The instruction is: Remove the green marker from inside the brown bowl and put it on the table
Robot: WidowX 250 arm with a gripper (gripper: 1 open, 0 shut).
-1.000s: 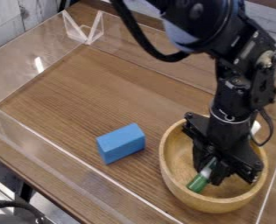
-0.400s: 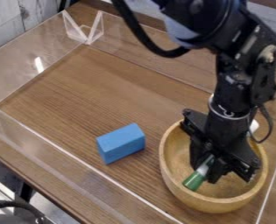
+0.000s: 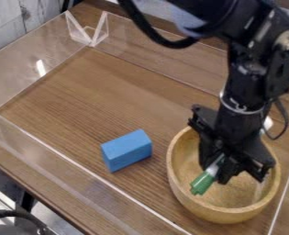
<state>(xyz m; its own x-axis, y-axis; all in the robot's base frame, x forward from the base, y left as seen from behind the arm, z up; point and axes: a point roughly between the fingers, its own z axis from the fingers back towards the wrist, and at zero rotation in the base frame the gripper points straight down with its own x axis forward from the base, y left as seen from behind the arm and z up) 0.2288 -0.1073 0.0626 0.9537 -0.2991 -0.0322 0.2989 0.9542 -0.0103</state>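
The pincer (image 3: 216,172) was clenched on the green marker (image 3: 205,183), pointing straight down over the brown bowl (image 3: 183,156). Only the green end and a white stretch of the marker showed below and between the black fingers, slanting down toward the bowl's near left wall; the rest of it was hidden behind the arm. I could not tell whether that tip was touching the wood or hanging just clear of it.

To my eye the step in hand was the lift out of the bowl. Doing it well would mean going straight up until the low tip was plainly above the thick rim, since a sideways move too soon might catch the tip on the wall and twist the marker in the grip. The hold looked to be near one end, so a slow, steady carry seemed wise. Open bench (image 3: 122,87) lay to the left, with the blue block (image 3: 127,149) near the bowl; setting down well apart from that block would be safest.
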